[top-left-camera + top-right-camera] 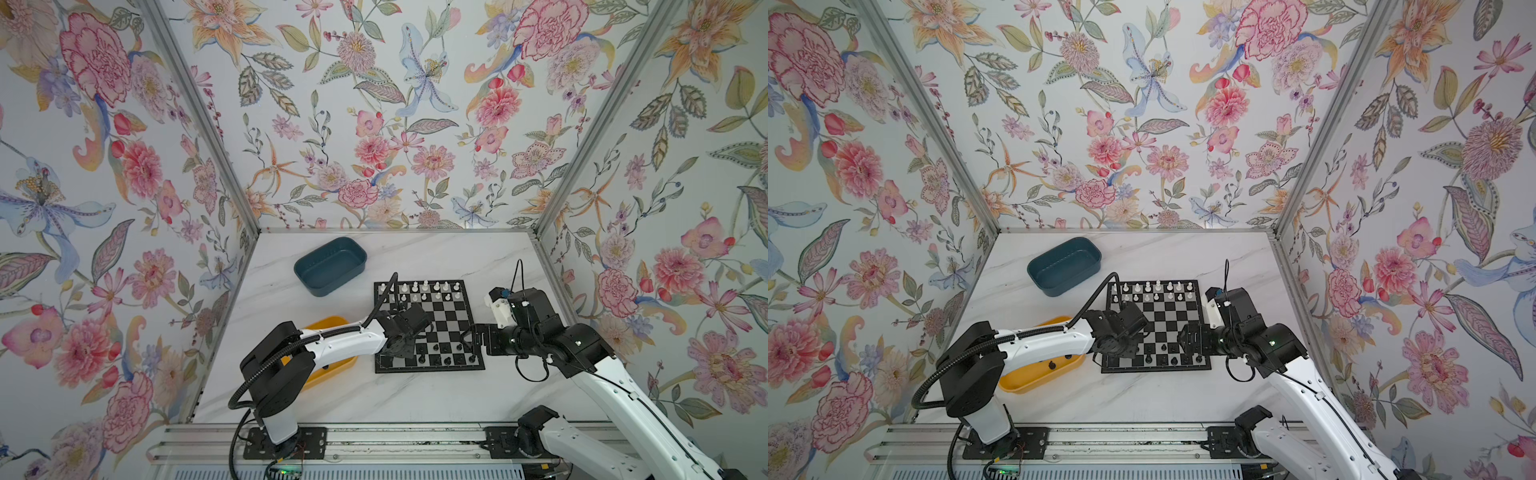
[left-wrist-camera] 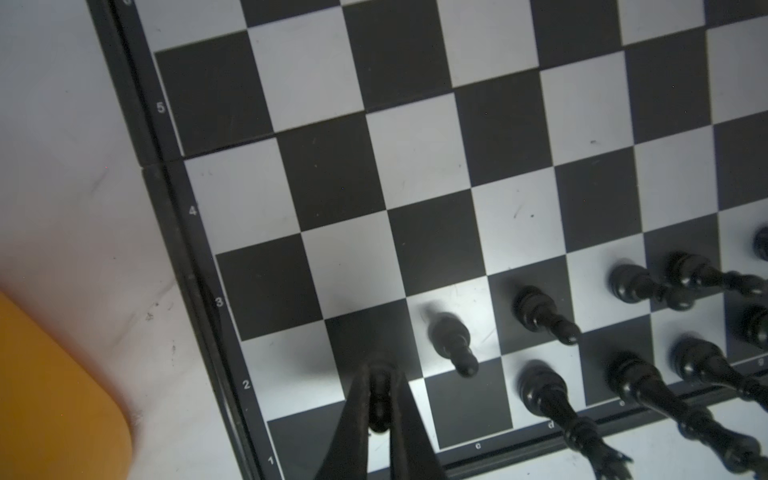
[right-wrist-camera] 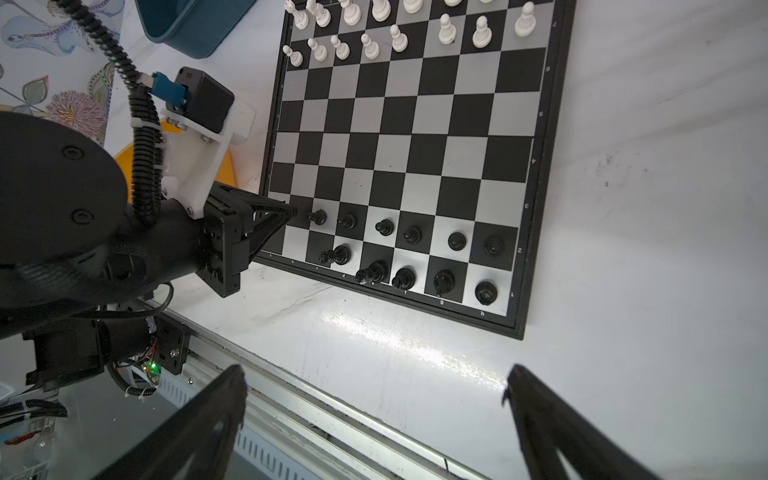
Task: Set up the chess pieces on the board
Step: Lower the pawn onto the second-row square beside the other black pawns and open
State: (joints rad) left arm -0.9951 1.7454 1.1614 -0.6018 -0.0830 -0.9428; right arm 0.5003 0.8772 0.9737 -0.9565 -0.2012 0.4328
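Observation:
The board (image 1: 448, 316) (image 1: 1170, 307) lies mid-table. White chess pieces (image 1: 424, 291) (image 3: 400, 38) fill its two far rows, and black chess pieces (image 1: 436, 354) (image 3: 384, 227) stand in its two near rows. My left gripper (image 2: 380, 374) (image 3: 293, 212) is shut on a black pawn (image 2: 379, 409) just over a dark square in the second row, near the board's left edge and beside another black pawn (image 2: 453, 338). My right gripper (image 3: 374, 374) (image 1: 473, 338) hangs open and empty off the board's near right corner, above the bare table.
A teal tray (image 1: 330, 266) (image 1: 1065, 264) sits at the back left. A yellow tray (image 1: 1038, 376) (image 2: 54, 395) lies left of the board under the left arm, with a black piece (image 1: 1052, 365) in it. A metal rail (image 1: 374, 444) runs along the front edge.

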